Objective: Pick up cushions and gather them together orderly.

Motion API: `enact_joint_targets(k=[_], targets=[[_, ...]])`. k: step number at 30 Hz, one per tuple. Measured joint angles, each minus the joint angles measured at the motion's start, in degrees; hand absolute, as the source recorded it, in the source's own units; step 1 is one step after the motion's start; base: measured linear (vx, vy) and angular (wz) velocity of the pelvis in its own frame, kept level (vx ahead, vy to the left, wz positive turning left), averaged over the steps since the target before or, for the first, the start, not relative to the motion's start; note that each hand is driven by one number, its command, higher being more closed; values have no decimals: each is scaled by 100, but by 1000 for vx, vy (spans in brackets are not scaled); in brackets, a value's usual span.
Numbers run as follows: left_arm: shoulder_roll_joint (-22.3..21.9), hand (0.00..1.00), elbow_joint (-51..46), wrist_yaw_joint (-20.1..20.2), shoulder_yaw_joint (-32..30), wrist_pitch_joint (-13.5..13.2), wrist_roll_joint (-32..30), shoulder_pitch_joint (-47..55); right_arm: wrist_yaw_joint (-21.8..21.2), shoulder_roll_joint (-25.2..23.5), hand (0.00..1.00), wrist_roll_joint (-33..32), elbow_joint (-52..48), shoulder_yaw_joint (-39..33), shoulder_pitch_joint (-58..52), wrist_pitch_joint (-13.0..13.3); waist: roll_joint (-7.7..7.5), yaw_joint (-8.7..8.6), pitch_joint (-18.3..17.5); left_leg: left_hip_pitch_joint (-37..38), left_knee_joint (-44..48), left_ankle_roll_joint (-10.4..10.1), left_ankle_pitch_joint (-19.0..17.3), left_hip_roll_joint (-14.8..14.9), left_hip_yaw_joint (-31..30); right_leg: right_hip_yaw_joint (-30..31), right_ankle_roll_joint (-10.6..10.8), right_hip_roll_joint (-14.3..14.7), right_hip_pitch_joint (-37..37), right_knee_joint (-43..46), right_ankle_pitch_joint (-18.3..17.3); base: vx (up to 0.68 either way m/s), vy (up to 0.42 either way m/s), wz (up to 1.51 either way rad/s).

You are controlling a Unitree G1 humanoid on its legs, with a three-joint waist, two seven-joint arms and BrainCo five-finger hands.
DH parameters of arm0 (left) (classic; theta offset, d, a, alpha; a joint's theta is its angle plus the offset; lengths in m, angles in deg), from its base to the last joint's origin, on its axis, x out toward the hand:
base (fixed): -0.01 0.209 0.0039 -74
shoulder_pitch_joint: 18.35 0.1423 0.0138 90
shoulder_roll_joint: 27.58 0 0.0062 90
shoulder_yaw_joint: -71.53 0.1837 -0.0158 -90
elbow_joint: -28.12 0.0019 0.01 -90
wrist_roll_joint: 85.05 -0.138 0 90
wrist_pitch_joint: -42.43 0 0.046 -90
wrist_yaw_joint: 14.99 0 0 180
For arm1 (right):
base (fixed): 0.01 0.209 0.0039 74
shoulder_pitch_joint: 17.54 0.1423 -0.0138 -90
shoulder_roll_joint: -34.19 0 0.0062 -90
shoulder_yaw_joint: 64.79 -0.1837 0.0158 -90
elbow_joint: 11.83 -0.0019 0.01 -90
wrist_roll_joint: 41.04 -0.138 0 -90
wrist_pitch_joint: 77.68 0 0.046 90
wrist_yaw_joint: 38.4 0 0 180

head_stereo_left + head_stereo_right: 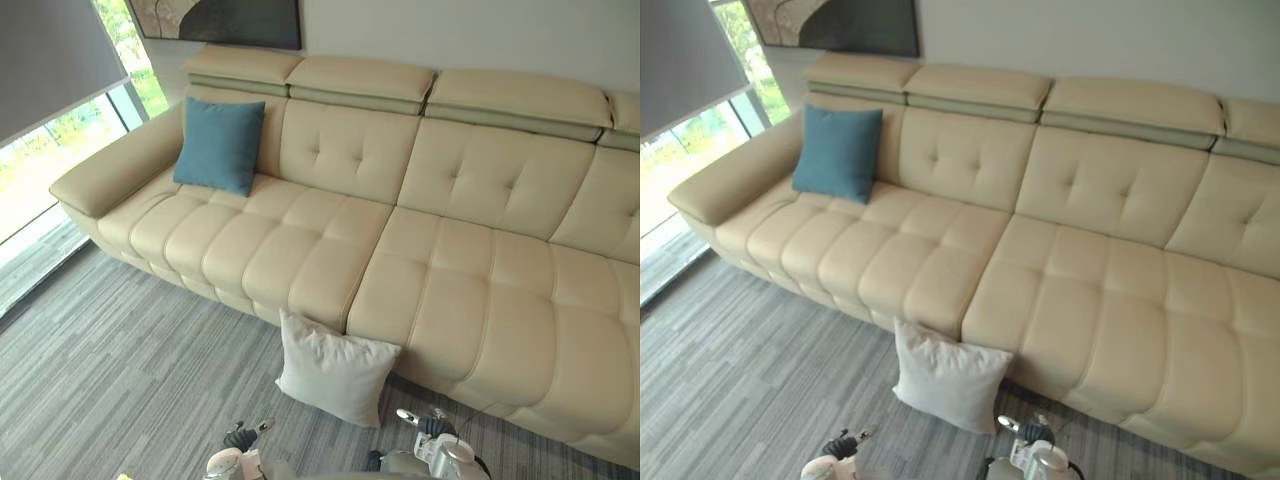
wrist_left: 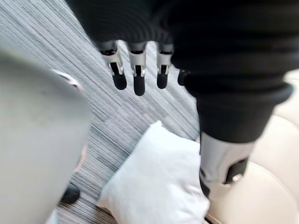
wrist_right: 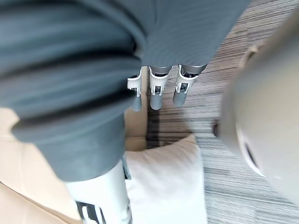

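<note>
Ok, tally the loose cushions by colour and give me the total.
Blue cushion: 1
White cushion: 1
Total: 2

**A living room or lounge**

A long cream leather sofa (image 1: 450, 290) with tufted backs and padded headrests runs along the wall. A blue cushion (image 1: 219, 145) leans at its armrest end; a white cushion (image 1: 335, 370) stands on the grey striped carpet (image 1: 120, 370). A framed picture (image 1: 220, 20) hangs above, beside a tall window (image 1: 45, 165) with a grey roller blind (image 1: 50, 55).
</note>
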Motion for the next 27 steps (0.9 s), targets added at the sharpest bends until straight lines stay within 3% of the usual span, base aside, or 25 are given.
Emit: enact_joint_targets(k=[4,5,6,7,10,14,17,21,24,27], targets=[[22,0,-29,-5,-4,-11,7,-1,53,4,0,-4,8,-51,-42,-29,-64,37,-7,-188,-1544,110,-142,-171,-251,381,95,-99,123,-94,21,207,101,-54],[19,0,7,-42,5,-12,5,-16,61,31,0,-6,39,-15,-44,-32,-58,46,-18,-156,-2308,199,156,-363,-546,614,251,-168,131,-33,-13,189,227,-73],[21,0,27,-47,2,-13,18,-31,62,47,0,-6,45,22,-45,-32,-55,52,-19,-159,-2377,25,422,-363,-576,687,297,-178,108,22,-42,207,287,-83],[57,0,74,-49,7,-14,5,-60,70,45,0,-5,88,77,-59,-36,-118,77,-56,-68,-2415,-16,392,-430,-455,846,375,-240,67,80,-66,135,194,-54],[275,0,304,-55,68,-4,3,-164,98,-37,0,-8,94,105,-107,-36,-300,18,-255,-61,-2483,71,343,-658,-276,973,605,-445,58,-157,78,213,232,-29],[344,0,389,-109,187,-1,15,-269,200,-35,0,-47,211,115,-51,-32,-355,64,-195,-34,-2479,208,264,-761,-129,1000,704,-543,68,-260,257,84,141,-12],[411,0,381,-214,245,0,79,-583,266,2,0,-135,213,139,193,-31,-375,81,123,-297,-2250,268,228,-781,-123,1008,704,-613,-369,248,257,-38,62,-2],[455,0,-3,-505,330,-17,393,-1288,500,391,0,-640,165,173,816,85,-297,83,692,-1617,-1308,447,111,-744,-181,1029,697,-711,-1607,1069,249,-196,19,5],[625,0,-401,-671,20,-98,606,-1864,648,643,0,-935,-151,78,1212,187,-247,68,1030,-2560,-640,506,0,-705,-247,1063,637,-766,-2494,1635,169,-239,8,4],[870,0,-733,-811,-271,-162,817,-2453,734,812,0,-1146,-307,-25,1674,249,-233,68,1218,-3578,143,529,-238,-607,-331,1124,601,-759,-3381,2157,-156,-295,-14,-3]])
